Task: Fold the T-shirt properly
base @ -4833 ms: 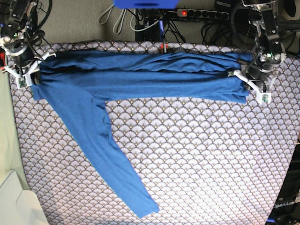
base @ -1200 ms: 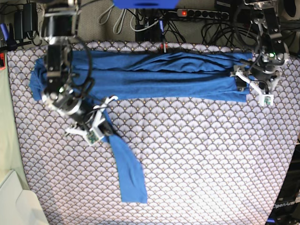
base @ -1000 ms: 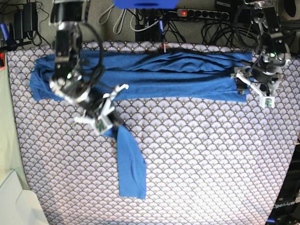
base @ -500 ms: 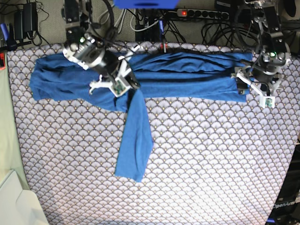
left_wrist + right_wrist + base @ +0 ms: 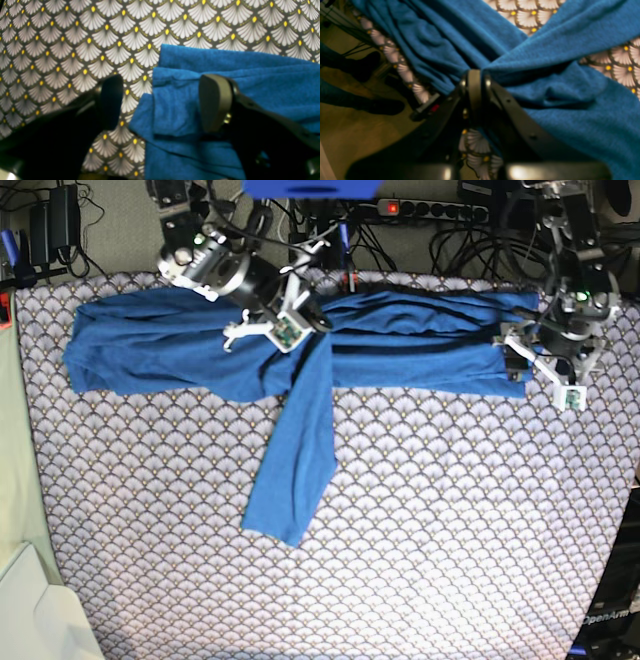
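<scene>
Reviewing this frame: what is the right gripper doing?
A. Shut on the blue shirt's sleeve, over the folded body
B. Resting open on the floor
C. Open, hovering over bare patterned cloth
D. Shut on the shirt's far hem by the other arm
A: the right gripper is pinched shut on a bunched fold of the T-shirt, and the sleeve trails down from it across the patterned cloth.

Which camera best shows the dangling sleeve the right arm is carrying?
The base view: the whole sleeve hangs from the right gripper down onto the patterned cloth. The right wrist view shows only bunched fabric at the shut jaws; the left wrist view shows just the shirt's other end.
</scene>
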Available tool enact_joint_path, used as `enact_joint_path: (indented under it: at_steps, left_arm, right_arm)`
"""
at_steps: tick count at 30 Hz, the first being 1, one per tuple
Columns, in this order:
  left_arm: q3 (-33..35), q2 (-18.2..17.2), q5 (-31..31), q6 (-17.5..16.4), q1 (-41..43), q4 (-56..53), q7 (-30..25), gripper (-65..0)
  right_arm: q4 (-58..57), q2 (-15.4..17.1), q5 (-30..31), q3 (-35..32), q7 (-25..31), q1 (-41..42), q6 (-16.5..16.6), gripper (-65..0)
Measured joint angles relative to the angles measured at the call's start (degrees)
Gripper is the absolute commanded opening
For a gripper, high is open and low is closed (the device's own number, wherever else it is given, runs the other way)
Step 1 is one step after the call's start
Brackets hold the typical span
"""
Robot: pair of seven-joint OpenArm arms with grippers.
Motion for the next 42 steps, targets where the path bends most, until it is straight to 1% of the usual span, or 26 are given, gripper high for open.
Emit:
enact_joint_path:
  at_steps: [3, 6, 21, 23, 25, 31, 33, 35, 37, 39, 42]
  left_arm:
    - [-0.02, -0.42, 0.07, 0.07, -0.04, 0.0, -0.04, -19.2]
    - [-0.02, -0.09, 0.07, 0.04, -0.02, 0.0, 0.0, -19.2]
    - [-0.02, -0.11, -0.11, 0.02, 0.09, 0.0, -0.02, -19.1]
    - [-0.02, -0.11, -0.11, 0.04, 0.09, 0.0, -0.02, -19.0]
    - [-0.02, -0.11, -0.11, 0.02, 0.09, 0.0, -0.02, -19.0]
    - [-0.02, -0.11, 0.31, 0.04, 0.09, 1.05, 0.24, -18.8]
    - [-0.02, -0.11, 0.31, 0.04, 0.04, 2.38, 0.15, -18.8]
    - [-0.02, -0.09, 0.31, 0.04, -0.2, 3.37, 0.04, -18.8]
    - [-0.04, -0.15, 0.33, 0.04, -0.22, 5.14, 0.24, -18.8]
    - [-0.96, -0.11, -0.09, 0.04, -0.33, 7.04, 0.39, -18.8]
    - [-1.01, 0.07, 0.24, 0.04, -1.88, 9.99, 0.74, -18.8]
  right_arm:
    - [0.85, 0.31, -0.07, -1.09, 0.02, -1.33, 0.0, -65.0]
    - [1.11, 0.28, -0.02, -2.89, 0.17, -1.14, 0.0, -65.0]
    - [1.01, 0.31, -0.02, -2.8, 0.15, -0.9, 0.02, -65.0]
    - [1.01, 0.31, -0.02, -2.8, -0.02, -0.9, 0.02, -62.5]
    - [0.98, 0.31, -0.04, -2.8, -0.04, -0.87, 0.02, -57.8]
    - [1.01, 0.31, -0.04, -2.8, -0.09, -0.9, 0.02, -39.0]
    - [1.11, 0.31, -0.07, -2.8, -0.04, -1.05, 0.0, -36.9]
    - [2.05, 0.55, -0.07, -2.78, -0.11, -1.31, 0.04, -36.7]
    - [4.57, 1.55, 0.07, -2.23, -0.02, -1.51, 0.17, -36.7]
    - [6.86, 1.73, 0.44, 0.46, 0.17, -1.38, 0.2, -36.7]
    - [7.87, 2.08, 0.52, 6.54, 0.44, -0.9, 0.22, -36.7]
